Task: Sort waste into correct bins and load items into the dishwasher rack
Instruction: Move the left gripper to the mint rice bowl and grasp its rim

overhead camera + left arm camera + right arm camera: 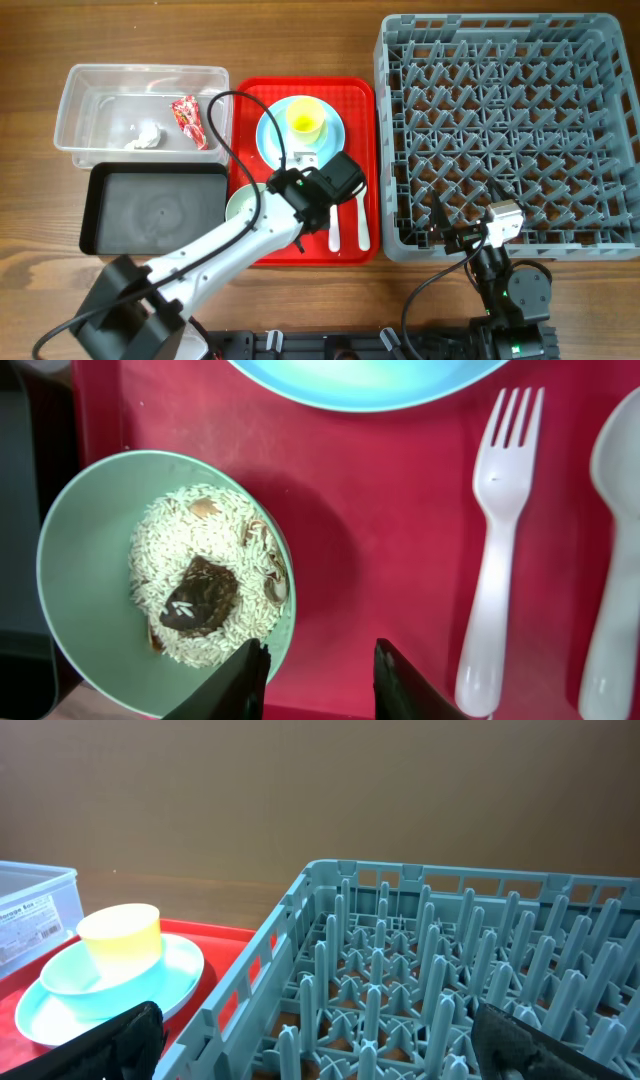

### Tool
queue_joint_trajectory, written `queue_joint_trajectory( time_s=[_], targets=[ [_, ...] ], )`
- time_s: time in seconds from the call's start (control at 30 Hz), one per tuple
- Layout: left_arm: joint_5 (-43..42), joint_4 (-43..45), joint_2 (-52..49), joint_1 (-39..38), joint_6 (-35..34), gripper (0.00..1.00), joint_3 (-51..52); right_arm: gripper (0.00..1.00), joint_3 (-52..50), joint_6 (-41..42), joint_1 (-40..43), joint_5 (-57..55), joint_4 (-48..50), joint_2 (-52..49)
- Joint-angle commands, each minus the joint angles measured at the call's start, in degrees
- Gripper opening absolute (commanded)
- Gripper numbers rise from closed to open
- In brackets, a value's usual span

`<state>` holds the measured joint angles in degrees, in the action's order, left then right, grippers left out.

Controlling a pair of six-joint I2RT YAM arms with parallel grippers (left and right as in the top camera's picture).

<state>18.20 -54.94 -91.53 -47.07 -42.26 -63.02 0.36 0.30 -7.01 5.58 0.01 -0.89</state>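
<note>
The pale green bowl holds white rice with brown bits and sits at the front left of the red serving tray. My left gripper is open, one finger over the bowl's right rim and the other over the tray. The white fork and spoon lie to its right. The yellow cup stands in a pale bowl on the blue plate. My right gripper is open and empty above the grey rack at its front left corner.
The clear tub at the back left holds the red wrapper and the white tissue wad. The black tray lies in front of it, left of the red tray. My left arm crosses the table's front left.
</note>
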Motion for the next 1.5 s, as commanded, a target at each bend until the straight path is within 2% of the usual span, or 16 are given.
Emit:
queue_joint_trajectory(
  time_s=[0.0,0.13,0.33,0.93,1.07,1.4,1.47],
  targets=[
    [1.4,0.8,-3.3,0.5,0.0,0.33,0.1,1.0,-0.1,-0.3,0.3,0.7,0.3,0.3],
    [2.6,0.7,-5.3,0.5,0.0,0.29,0.2,1.0,-0.1,-0.3,0.3,0.7,0.3,0.3],
    [4.0,0.7,-5.3,0.5,0.0,0.3,0.3,1.0,-0.1,-0.3,0.3,0.7,0.3,0.3],
    [5.1,8.1,-5.3,0.5,-0.2,0.31,7.6,1.0,-0.1,-0.3,0.3,0.7,0.3,0.3],
    [5.3,8.3,-5.3,0.6,-0.2,0.21,7.6,0.99,-0.1,-0.3,0.3,0.7,0.3,0.3],
    [5.2,7.5,-5.3,0.6,-0.2,0.12,7.6,1.0,-0.1,-0.3,0.3,0.7,0.3,0.3],
    [5.2,7.5,-5.3,0.6,-0.2,0.06,7.6,1.0,-0.1,-0.3,0.3,0.7,0.3,0.3]
  ],
)
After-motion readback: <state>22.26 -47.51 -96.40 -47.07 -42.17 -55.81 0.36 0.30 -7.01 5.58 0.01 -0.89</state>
